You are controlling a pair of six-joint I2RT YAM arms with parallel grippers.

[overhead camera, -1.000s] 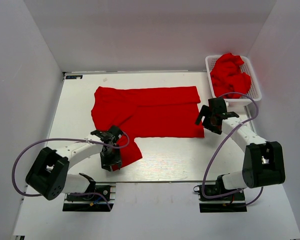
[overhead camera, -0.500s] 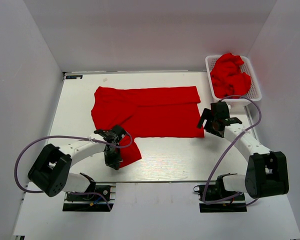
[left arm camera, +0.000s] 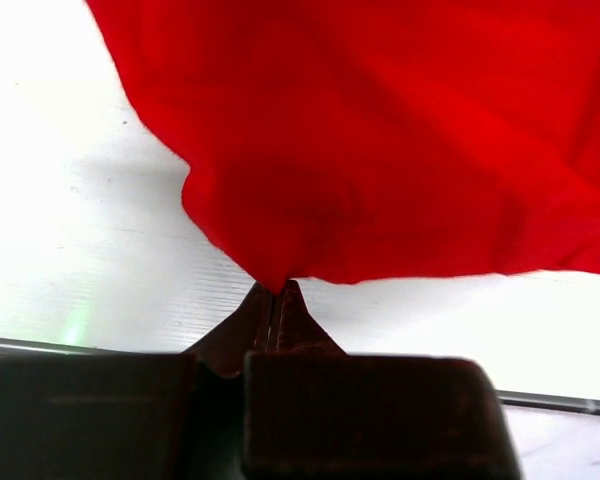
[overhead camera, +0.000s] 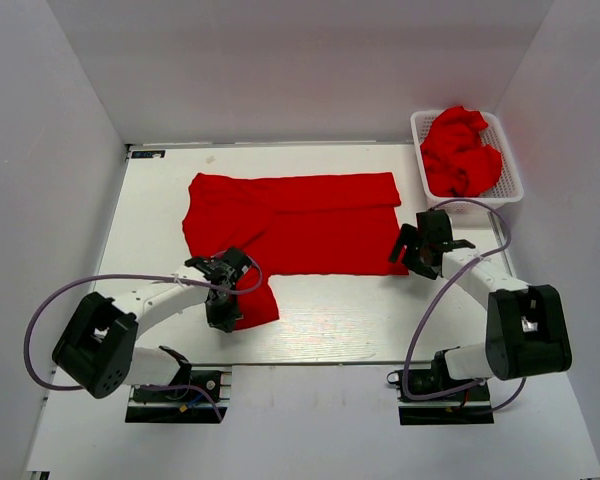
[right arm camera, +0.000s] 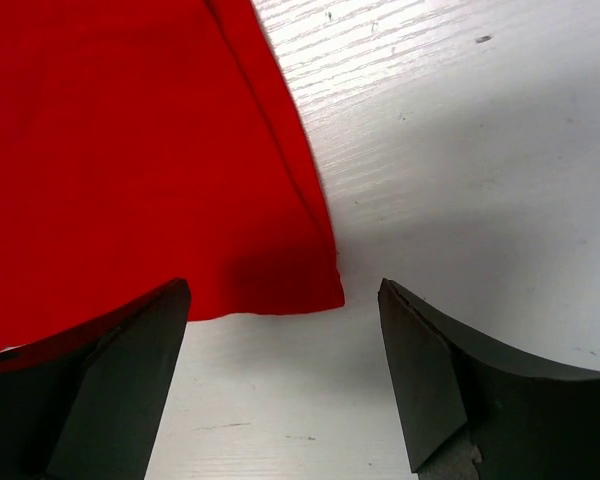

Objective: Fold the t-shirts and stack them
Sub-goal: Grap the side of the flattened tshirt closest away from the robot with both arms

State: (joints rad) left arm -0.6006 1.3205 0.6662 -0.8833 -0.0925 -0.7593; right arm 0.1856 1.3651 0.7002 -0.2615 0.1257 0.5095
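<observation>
Top view, shirt: one shirt (overhead camera: pixel 300 225) lies spread left to right across the middle of the table (overhead camera: pixel 330 320), with a flap trailing toward the near edge at its left end.
Top view, arms: the left gripper (overhead camera: pixel 223 305) sits at that near-left flap, and the right gripper (overhead camera: pixel 412 250) sits at the shirt's near-right corner.
Top view, surroundings: a basket (overhead camera: pixel 511 170) at the far right holds a heap of more shirts (overhead camera: pixel 460 150), well apart from the spread one. Nothing lies on the cloth to block a fold.
Left wrist, claw: the left gripper (left arm camera: pixel 275 295) is pressed together, pinching the tip of the shirt (left arm camera: pixel 400 150), which hangs from it in a point.
Left wrist, advice: the hold looks thin, so any lift should be slow.
Right wrist, claw: the right gripper (right arm camera: pixel 282 287) is spread wide, straddling the corner of the shirt (right arm camera: pixel 130 150), and grips nothing.
Right wrist, advice: it should probably drop to the table (right arm camera: pixel 460 150), close on the hem corner, then rise level with the left so the fold runs straight.
</observation>
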